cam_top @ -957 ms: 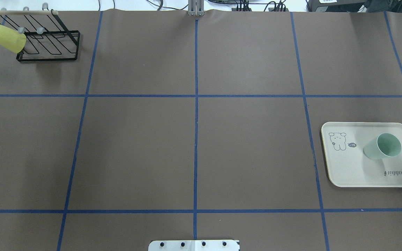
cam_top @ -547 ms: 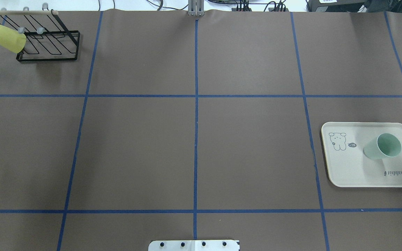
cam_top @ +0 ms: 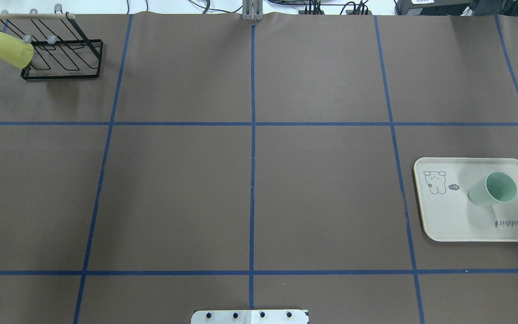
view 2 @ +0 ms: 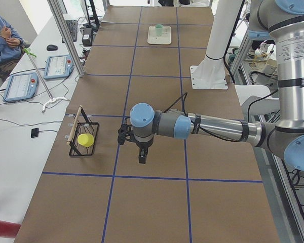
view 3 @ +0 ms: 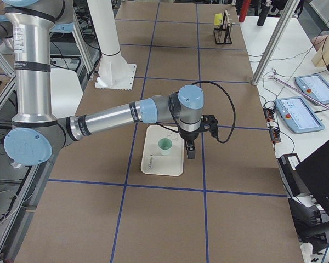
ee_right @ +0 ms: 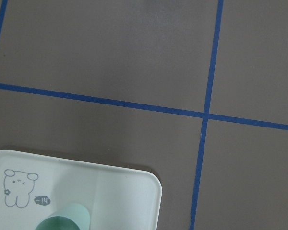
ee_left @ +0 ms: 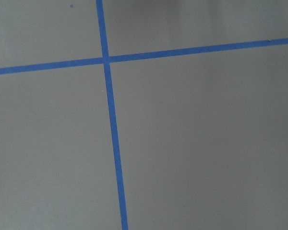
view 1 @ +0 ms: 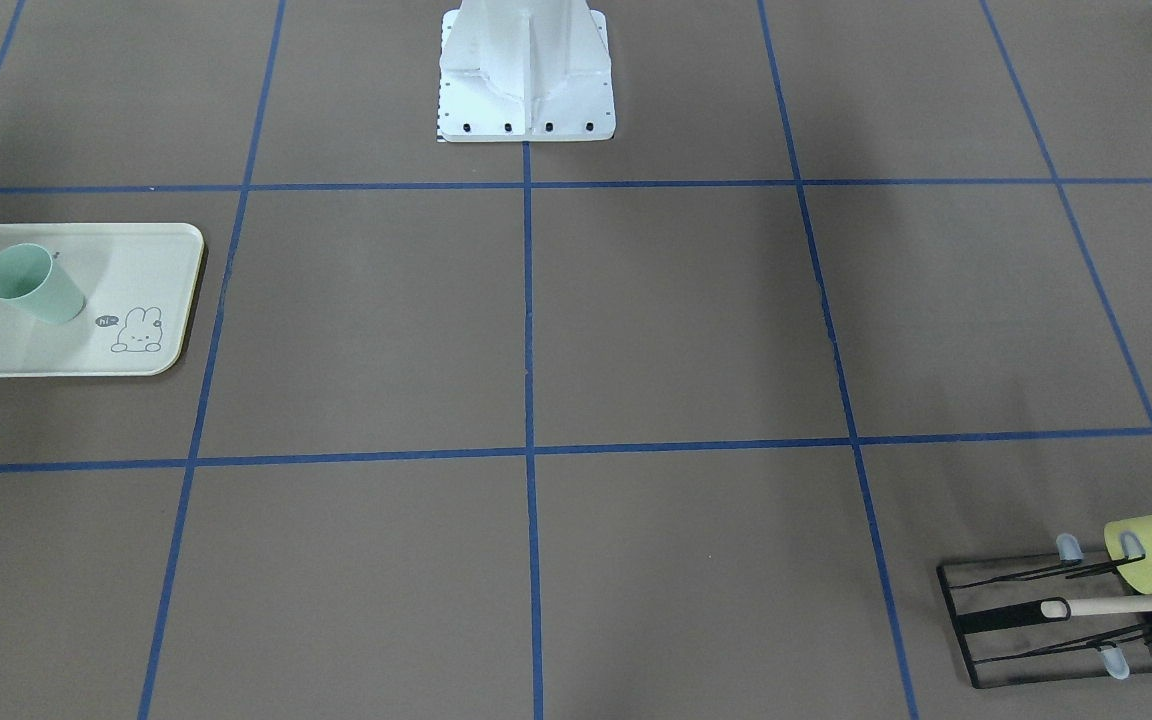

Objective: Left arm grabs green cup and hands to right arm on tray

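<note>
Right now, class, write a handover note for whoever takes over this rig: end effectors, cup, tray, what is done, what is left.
Left end effector: over bare table near the rack, carrying nothing; open or shut cannot be told.
Right end effector: hangs beside the tray, off the green cup; state cannot be told.
Green cup: upright on the tray.
Done: cup appears delivered.
Left: likely only parking both arms.

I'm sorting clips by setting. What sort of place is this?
Most likely a robotics lab workcell, not a home. A brown table is gridded with blue tape, the left arm and right arm are industrial ones, and teach pendants lie on a side bench.
</note>
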`<state>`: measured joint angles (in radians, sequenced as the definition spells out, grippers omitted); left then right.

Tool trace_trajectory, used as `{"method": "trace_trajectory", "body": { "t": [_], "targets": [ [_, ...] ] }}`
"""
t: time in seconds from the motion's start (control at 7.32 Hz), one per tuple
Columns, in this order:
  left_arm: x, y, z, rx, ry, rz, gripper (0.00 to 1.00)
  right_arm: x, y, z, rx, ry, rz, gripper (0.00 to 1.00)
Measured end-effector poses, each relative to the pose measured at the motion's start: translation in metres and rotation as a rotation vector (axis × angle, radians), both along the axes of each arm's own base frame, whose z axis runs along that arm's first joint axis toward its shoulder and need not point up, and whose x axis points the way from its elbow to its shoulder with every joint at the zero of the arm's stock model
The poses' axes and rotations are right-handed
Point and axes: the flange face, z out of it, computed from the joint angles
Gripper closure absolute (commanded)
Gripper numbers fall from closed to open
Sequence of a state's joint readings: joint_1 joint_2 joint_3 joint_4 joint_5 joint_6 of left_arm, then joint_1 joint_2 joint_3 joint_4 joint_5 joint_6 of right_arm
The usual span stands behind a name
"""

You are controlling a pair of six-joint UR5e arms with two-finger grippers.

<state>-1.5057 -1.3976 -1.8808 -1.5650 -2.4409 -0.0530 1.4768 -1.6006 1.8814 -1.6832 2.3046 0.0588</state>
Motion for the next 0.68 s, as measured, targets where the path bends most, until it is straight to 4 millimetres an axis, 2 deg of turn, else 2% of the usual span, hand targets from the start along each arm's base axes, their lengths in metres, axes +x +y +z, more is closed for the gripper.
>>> {"method": "trace_trajectory", "body": {
  "t": [0.27, 0.55, 0.68],
  "targets": [
    [-0.01, 0.003, -0.006, 0.004, 0.013, -0.021, 0.0, -0.001, 0.004, 0.013, -0.027, -0.002, -0.003, 0.0],
    [-0.013, 0.007, -0.001, -0.031, 0.014, -0.027, 0.0, -0.001, 0.025, 0.035, -0.074, -0.019, -0.007, 0.0],
    [-0.014, 0.011, 0.002, -0.044, 0.014, -0.031, 0.0, -0.001, 0.032, 0.035, -0.078, -0.034, -0.01, 0.0]
  ]
}}
